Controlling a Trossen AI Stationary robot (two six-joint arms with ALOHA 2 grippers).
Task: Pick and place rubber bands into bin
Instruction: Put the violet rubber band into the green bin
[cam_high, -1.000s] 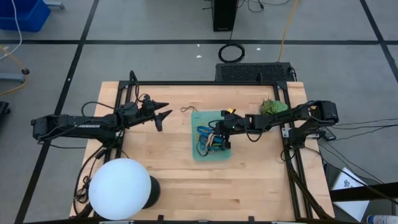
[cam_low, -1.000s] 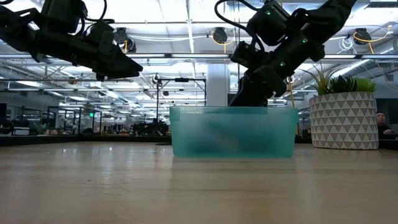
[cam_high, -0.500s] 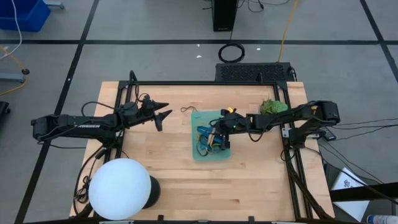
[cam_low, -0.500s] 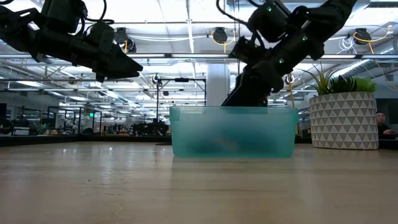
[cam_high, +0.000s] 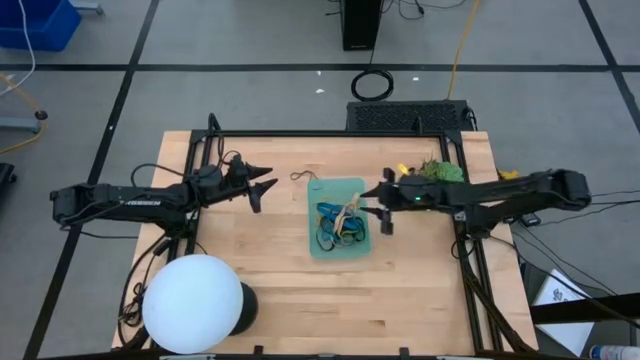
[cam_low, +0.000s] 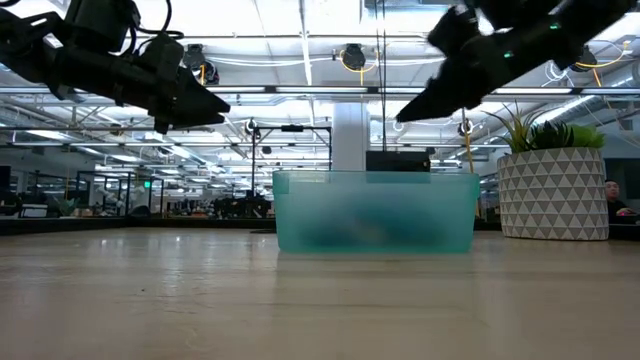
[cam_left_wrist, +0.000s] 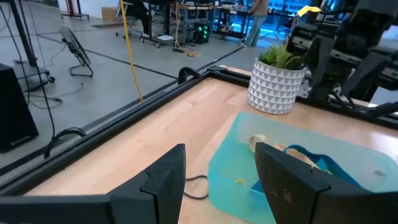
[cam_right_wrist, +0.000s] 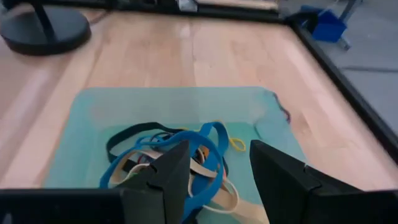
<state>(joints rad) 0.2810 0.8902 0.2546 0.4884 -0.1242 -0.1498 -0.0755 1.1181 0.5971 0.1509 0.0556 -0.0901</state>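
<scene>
Bright overhead ceiling lights; low-view foreground soft, table glare.

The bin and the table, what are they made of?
The bin looks like teal plastic, cloudy and see-through: the rubber bands show through its wall. The table looks like pale wood, with plank lines and grain, smooth finish.

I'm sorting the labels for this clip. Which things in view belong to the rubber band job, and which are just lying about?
Job:
- tangle of thin blue, black, tan and orange rubber bands
- shallow translucent teal plastic bin holding them
- thin dark band on the table beside the bin
- right gripper, open
- left gripper, open

Lying about:
- potted green plant in white patterned pot
- large white globe lamp
</scene>
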